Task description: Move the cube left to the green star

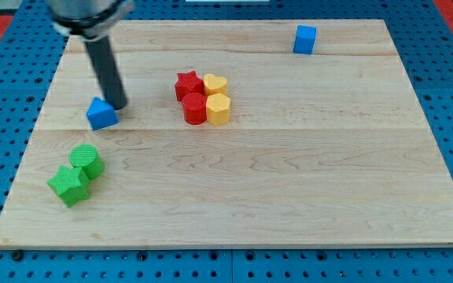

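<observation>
A blue cube [305, 38] sits near the view's top right of the wooden board [289, 181]. A green star [69, 185] lies at the lower left, touching a green cylinder [87, 160] just above and right of it. My tip [117, 104] is at the left side of the board, touching the upper right edge of a blue triangular block [101, 114]. The tip is far to the left of the blue cube and above the green star.
A cluster sits at the middle top: a red star [187, 83], a red cylinder [194, 108], a yellow heart [215, 84] and a yellow hexagonal block [218, 109], all touching. A blue pegboard surrounds the board.
</observation>
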Tool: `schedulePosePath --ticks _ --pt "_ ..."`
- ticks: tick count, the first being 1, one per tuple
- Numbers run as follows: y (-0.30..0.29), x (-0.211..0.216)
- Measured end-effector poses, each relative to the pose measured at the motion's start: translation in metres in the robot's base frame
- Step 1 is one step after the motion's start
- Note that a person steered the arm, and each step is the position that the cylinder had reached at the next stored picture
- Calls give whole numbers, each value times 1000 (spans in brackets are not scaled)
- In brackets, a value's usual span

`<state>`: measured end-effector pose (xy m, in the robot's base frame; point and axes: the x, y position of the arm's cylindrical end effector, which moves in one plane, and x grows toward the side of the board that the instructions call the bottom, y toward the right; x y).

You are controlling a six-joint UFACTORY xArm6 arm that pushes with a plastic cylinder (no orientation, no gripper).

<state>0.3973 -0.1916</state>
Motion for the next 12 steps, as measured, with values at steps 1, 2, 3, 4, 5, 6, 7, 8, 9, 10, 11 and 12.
schedulePosePath --ticks 1,2,3,4,5,6,7,8,9,10,11,12 --pt "-37 21" --pt "-37 30" --pt "-26 60" --pt "-19 68" --pt "-31 32" --pt "-14 -34" --pt "66 -101" --pt "177 -123" --pt "294 -120" --pt "416 -125" --pt "415 -164" --pt "319 -136"
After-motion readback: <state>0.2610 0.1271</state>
